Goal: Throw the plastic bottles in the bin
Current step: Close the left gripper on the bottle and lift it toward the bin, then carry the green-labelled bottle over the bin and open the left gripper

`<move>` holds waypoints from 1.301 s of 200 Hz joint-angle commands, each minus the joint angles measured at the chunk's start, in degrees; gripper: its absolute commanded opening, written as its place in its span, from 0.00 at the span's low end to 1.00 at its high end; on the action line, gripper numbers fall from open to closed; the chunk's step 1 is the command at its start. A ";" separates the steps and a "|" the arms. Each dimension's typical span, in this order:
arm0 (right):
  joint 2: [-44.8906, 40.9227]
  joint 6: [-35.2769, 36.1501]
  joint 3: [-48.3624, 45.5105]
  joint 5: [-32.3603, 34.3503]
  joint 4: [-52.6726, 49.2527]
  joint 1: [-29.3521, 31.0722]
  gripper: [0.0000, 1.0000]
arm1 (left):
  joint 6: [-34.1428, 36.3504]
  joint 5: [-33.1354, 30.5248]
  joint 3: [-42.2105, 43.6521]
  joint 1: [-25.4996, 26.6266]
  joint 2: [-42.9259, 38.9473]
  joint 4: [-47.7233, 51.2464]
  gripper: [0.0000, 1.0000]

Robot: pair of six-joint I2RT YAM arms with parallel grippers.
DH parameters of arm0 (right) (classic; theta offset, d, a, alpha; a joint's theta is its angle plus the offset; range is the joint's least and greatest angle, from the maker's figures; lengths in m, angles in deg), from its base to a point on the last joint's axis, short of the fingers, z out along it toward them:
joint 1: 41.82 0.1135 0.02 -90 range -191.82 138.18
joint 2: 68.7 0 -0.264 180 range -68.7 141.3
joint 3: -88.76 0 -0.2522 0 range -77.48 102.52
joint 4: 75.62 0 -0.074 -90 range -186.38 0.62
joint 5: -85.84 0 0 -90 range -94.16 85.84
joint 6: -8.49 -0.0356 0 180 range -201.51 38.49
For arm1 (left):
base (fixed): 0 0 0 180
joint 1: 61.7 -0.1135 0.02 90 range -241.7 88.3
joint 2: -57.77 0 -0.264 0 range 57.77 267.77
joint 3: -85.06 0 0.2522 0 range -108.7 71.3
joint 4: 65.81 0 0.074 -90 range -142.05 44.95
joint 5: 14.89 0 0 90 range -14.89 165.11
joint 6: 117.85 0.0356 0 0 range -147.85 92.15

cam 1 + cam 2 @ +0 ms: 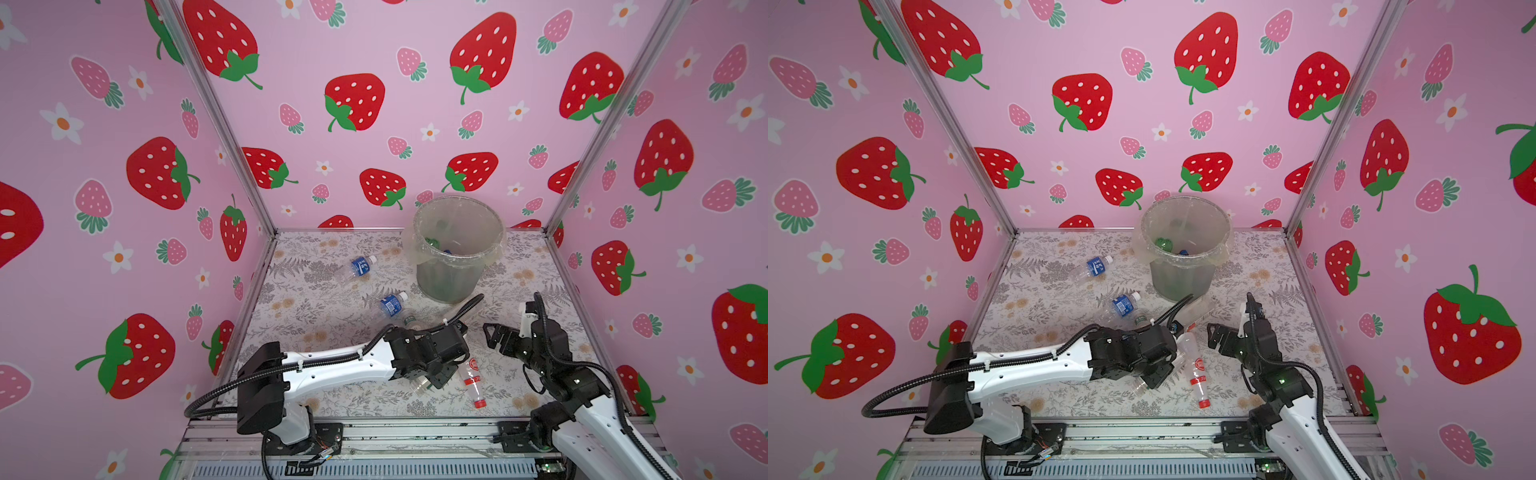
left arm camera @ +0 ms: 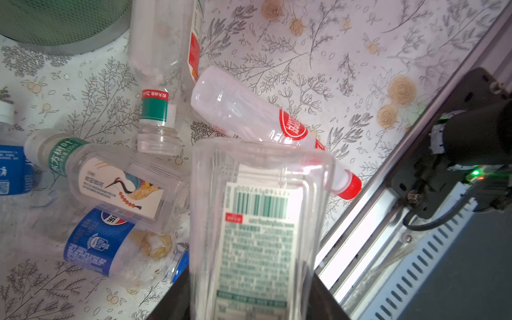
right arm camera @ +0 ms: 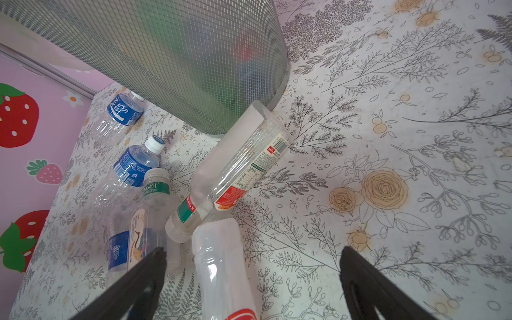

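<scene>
The left gripper is pinching a clear labelled bottle, seemingly to carry it to the bin. The right gripper is hovering wide open beside loose bottles.

The bin stands at the worktop's back. Left of it lies the back bottle; front-left, the middle bottle; at its front base, a square bottle; farther front, a flat bottle in the left pincer.
</scene>
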State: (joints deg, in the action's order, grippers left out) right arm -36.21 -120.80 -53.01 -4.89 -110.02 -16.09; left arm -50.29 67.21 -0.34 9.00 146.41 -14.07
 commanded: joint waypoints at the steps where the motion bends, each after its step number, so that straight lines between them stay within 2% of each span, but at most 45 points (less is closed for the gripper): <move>1: -0.15 -0.65 0.48 -0.05 -0.17 -0.28 0.99 | -2.27 -0.58 -0.29 -1.41 -1.69 3.50 0.45; 37: -0.15 -0.93 -0.15 -0.32 0.07 -0.30 0.99 | -6.88 3.33 1.92 -6.79 -5.92 3.49 0.43; 91: -0.23 -1.23 -0.98 -0.25 0.43 -0.34 0.99 | -8.69 4.21 5.36 -13.58 -16.08 1.82 0.44; 126: 0.03 -1.69 -1.57 -0.46 1.29 -0.34 0.99 | -10.88 7.92 6.61 -21.13 -21.18 0.65 0.44; 160: 0.13 -1.83 -1.62 -0.59 1.39 -0.34 0.99 | -9.76 8.67 6.88 -24.98 -26.10 -4.22 0.45; 195: 0.03 -1.93 -1.43 -0.37 1.22 -0.31 0.99 | -9.25 4.55 5.19 -29.63 -28.30 -5.58 0.46; 233: -0.14 -1.71 -1.22 0.12 0.54 -0.25 0.99 | -11.16 9.74 9.90 -36.46 -31.51 -15.15 0.46; 260: -0.15 -1.66 -1.28 0.42 0.47 -0.28 0.99 | -13.31 10.23 13.57 -39.16 -32.60 -18.31 0.45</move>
State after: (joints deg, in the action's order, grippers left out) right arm -36.10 -122.17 -54.10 -5.09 -109.56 -16.11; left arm -61.00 75.76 10.79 -28.38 114.63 -26.80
